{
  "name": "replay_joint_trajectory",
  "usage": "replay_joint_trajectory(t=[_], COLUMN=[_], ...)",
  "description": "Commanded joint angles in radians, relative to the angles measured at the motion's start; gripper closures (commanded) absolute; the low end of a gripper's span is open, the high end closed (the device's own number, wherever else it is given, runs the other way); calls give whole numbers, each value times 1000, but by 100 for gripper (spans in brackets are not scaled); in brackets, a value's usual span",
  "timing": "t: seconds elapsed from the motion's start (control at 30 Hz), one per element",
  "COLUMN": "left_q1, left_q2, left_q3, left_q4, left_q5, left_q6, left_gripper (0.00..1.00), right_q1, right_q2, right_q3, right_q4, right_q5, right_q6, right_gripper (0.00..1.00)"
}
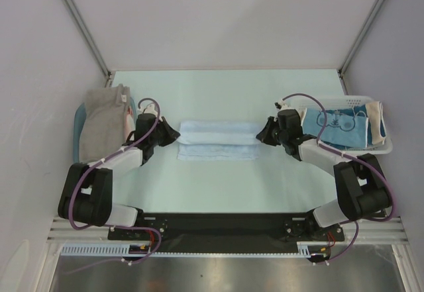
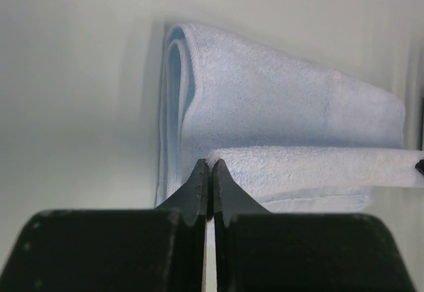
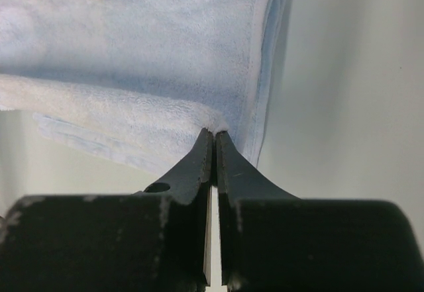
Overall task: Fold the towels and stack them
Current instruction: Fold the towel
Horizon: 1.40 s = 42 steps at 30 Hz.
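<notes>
A plain light blue towel (image 1: 218, 140) lies folded in the middle of the table, long side left to right. My left gripper (image 1: 173, 133) is shut on its left end; in the left wrist view the gripper (image 2: 211, 165) pinches a lifted edge of the towel (image 2: 278, 106). My right gripper (image 1: 264, 132) is shut on its right end; in the right wrist view the gripper (image 3: 214, 133) pinches the towel (image 3: 132, 47). A grey-beige towel (image 1: 104, 121) lies folded at the left. A blue patterned towel (image 1: 341, 128) lies in the basket.
A white mesh basket (image 1: 381, 147) stands at the right, behind my right arm. A teal tray (image 1: 79, 116) sits under the grey-beige towel at the left. Grey walls close in the table on both sides and at the back.
</notes>
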<state>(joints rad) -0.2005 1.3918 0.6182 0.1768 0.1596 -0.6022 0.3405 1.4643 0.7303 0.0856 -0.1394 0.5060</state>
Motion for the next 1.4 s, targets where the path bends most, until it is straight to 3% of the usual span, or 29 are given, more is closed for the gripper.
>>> replay_joint_trajectory(t=[0.0, 0.1, 0.13, 0.2, 0.3, 0.33, 0.4, 0.67, 1.03, 1.37], left_q1=[-4, -17, -19, -23, -37, -40, -40, -48, -135, -169], left_q2=[-30, -31, -31, -36, -63, -88, -117, -243, 177, 122], left_q3=[-21, -46, -51, -70, -98, -104, -112, -52, 178, 80], left_q4=[33, 47, 47, 59, 62, 58, 43, -65, -28, -13], left_q5=[-31, -38, -43, -31, -29, -32, -45, -133, -88, -55], left_q6=[15, 7, 7, 1, 4, 4, 7, 19, 27, 44], left_gripper=[100, 93, 91, 85, 73, 69, 64, 61, 66, 69], right_q1=[6, 9, 14, 17, 22, 22, 26, 29, 61, 101], right_q2=[-38, -36, -38, -44, -68, -79, -110, -136, 145, 58], right_q3=[-17, -34, -40, -61, -95, -101, -112, -62, 170, 54], right_q4=[22, 31, 34, 39, 40, 37, 31, -18, -17, -15], right_q5=[43, 43, 40, 38, 35, 32, 27, 87, 90, 64], right_q6=[3, 3, 3, 5, 6, 8, 9, 5, -1, -7], right_gripper=[100, 97, 89, 83, 68, 58, 53, 52, 53, 55])
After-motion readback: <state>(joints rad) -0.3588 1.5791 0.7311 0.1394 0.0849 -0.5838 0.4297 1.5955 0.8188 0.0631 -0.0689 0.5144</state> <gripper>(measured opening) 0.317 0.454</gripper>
